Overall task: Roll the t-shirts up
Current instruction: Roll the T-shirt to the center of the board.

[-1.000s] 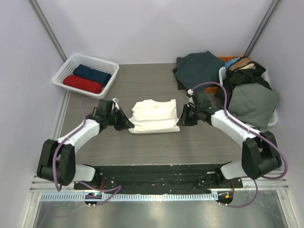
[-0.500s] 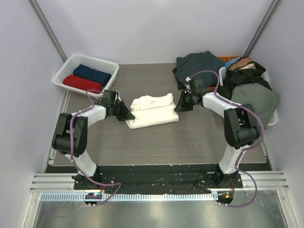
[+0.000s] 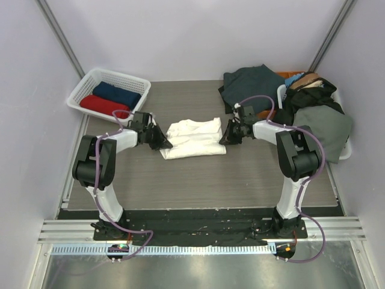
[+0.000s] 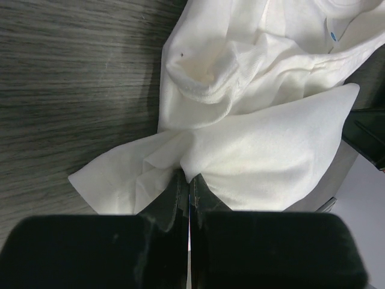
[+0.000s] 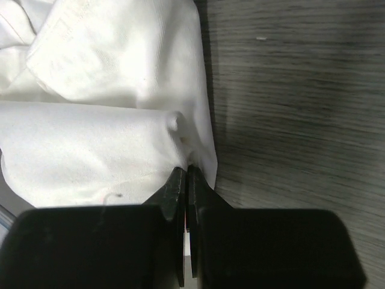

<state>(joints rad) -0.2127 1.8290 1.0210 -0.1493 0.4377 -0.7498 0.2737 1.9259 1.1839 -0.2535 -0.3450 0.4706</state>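
The cream-white t-shirt (image 3: 194, 138) lies folded into a band in the middle of the table; its rose print is hidden. My left gripper (image 3: 166, 144) is shut on its near-left fold, and the cloth (image 4: 252, 144) bunches at the fingertips (image 4: 187, 178). My right gripper (image 3: 224, 139) is shut on its right edge, with the cloth (image 5: 102, 144) pinched at the tips (image 5: 186, 171). A rolled red tee (image 3: 103, 106) and a rolled navy tee (image 3: 117, 93) lie in the white basket (image 3: 83, 85).
A dark green garment (image 3: 252, 84) lies at the back right of the table. A white bin (image 3: 344, 147) on the right holds a heap of dark, tan and grey-green clothes (image 3: 319, 114). Pale walls stand on both sides.
Both grippers have dragged the cream-white shirt away from the arm bases. The band now sits farther back.
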